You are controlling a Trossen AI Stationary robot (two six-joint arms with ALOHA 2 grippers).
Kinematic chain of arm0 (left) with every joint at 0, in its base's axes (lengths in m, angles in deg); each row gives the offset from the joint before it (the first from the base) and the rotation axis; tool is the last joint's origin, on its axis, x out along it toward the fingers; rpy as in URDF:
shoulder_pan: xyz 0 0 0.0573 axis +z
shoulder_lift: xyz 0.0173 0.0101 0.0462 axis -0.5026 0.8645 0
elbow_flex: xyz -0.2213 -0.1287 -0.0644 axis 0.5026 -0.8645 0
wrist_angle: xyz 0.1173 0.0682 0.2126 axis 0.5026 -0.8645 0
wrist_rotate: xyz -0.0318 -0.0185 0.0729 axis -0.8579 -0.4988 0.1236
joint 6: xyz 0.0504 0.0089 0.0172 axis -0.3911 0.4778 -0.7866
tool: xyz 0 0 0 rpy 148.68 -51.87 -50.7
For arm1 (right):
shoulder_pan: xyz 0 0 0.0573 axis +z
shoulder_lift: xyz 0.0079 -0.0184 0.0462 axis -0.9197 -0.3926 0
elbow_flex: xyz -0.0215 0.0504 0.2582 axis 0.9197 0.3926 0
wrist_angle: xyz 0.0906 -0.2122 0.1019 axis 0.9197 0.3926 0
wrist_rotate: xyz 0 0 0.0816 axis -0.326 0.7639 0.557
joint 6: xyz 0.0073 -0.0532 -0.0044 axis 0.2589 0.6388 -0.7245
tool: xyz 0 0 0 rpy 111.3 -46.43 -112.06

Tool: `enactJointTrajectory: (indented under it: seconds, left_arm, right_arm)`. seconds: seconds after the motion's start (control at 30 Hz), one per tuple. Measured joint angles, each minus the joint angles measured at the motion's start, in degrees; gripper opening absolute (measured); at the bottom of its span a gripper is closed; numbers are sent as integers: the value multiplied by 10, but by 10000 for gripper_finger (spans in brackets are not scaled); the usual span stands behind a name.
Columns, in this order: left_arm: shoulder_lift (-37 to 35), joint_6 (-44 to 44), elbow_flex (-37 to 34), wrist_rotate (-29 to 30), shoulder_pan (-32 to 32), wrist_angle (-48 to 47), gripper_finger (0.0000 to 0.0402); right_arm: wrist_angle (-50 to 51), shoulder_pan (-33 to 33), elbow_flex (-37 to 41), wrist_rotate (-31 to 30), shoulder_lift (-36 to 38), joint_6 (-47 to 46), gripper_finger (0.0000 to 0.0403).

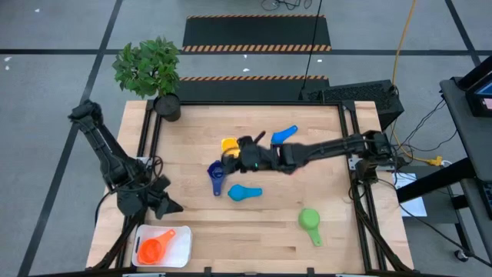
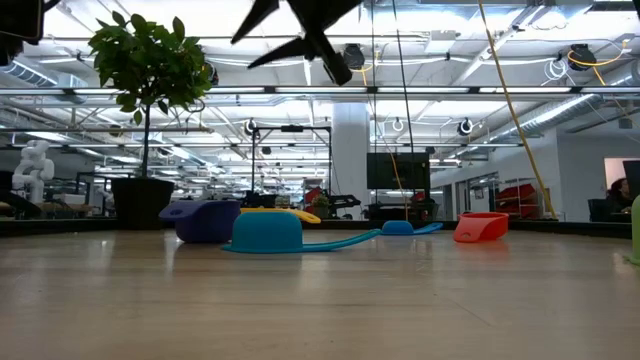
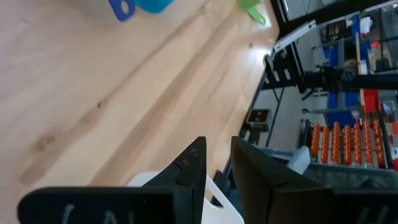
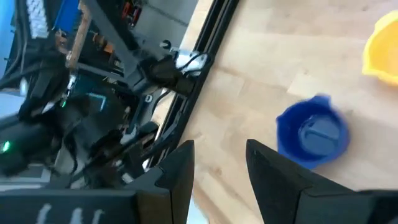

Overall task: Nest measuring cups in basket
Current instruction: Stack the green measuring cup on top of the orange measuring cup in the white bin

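Observation:
The white basket (image 1: 178, 248) sits at the table's near left corner with an orange cup (image 1: 154, 248) in it. My left gripper (image 1: 171, 205) hovers open just beyond the basket (image 3: 219, 200), holding nothing. Mid-table lie a yellow cup (image 1: 228, 145), a dark blue cup (image 1: 216, 178), a light blue cup (image 1: 244, 192), another blue cup (image 1: 284, 135) and a green cup (image 1: 310, 221). A red cup (image 2: 480, 226) shows in the low view. My right gripper (image 1: 234, 158) hangs open above the table beside the yellow cup, with the dark blue cup (image 4: 311, 132) ahead of its fingers.
A potted plant (image 1: 157, 77) stands at the far left corner. Black frame rails (image 1: 350, 146) run along the table's left and right edges. Bare wood lies between the basket and the green cup.

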Motion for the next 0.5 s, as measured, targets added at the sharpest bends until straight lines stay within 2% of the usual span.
enactJointTrajectory:
  seconds: [0.27,0.5]
  left_arm:
    - [-1,-18,0,0,36,-16,76]
    - [-1,-18,0,0,56,-22,76]
  right_arm:
    - [47,-33,0,30,0,3,140]
    - [107,-40,0,89,0,9,154]
